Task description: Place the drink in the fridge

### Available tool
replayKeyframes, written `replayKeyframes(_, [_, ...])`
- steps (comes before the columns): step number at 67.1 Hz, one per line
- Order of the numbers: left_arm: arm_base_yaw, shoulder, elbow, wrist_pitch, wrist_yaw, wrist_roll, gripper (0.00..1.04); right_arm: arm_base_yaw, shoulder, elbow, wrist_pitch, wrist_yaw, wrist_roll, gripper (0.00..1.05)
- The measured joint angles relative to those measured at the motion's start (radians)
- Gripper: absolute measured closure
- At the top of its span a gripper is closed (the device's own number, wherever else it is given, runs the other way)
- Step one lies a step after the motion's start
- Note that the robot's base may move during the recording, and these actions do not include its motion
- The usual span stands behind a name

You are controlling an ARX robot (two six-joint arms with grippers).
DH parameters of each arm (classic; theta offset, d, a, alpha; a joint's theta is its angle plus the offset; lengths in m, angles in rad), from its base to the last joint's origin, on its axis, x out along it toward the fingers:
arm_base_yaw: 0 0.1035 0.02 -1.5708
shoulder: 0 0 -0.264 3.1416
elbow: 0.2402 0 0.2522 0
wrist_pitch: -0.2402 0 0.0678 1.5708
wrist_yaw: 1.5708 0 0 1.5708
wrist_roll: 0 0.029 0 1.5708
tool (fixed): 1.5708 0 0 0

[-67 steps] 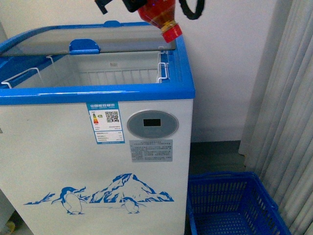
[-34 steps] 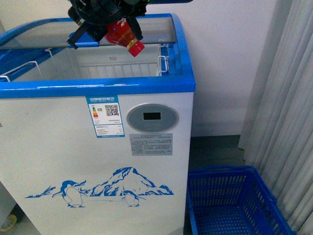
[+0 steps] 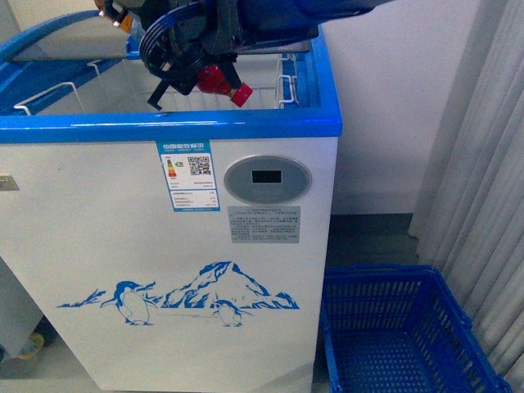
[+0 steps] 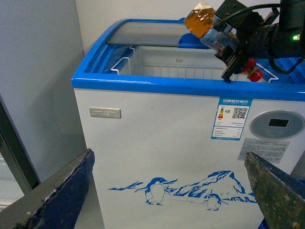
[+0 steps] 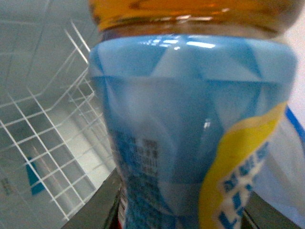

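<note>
The drink (image 3: 219, 82) is a small bottle with a red cap pointing down toward the fridge (image 3: 164, 246) front rim. From my left wrist I see its amber base (image 4: 202, 18) tipped up and away from the fridge's open mouth; my right wrist shows a light-blue label with a yellow band (image 5: 190, 143) over amber liquid. My right gripper (image 3: 192, 61) is clamped on the drink, just above the fridge's open bay, near the white wire basket (image 3: 49, 98). Half a second ago the drink sat higher against the fridge's glass top; now it is lower, at the front rim. My left gripper (image 4: 167, 186) hangs with its fingers wide apart before the fridge's front.
</note>
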Motion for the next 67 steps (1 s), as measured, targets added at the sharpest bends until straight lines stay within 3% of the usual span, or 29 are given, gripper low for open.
replayKeyframes(67, [0.000,0.000,0.000,0.000,0.000,0.000,0.08,-0.002,0.014,0.021,0.008,0.003,-0.020,0.65])
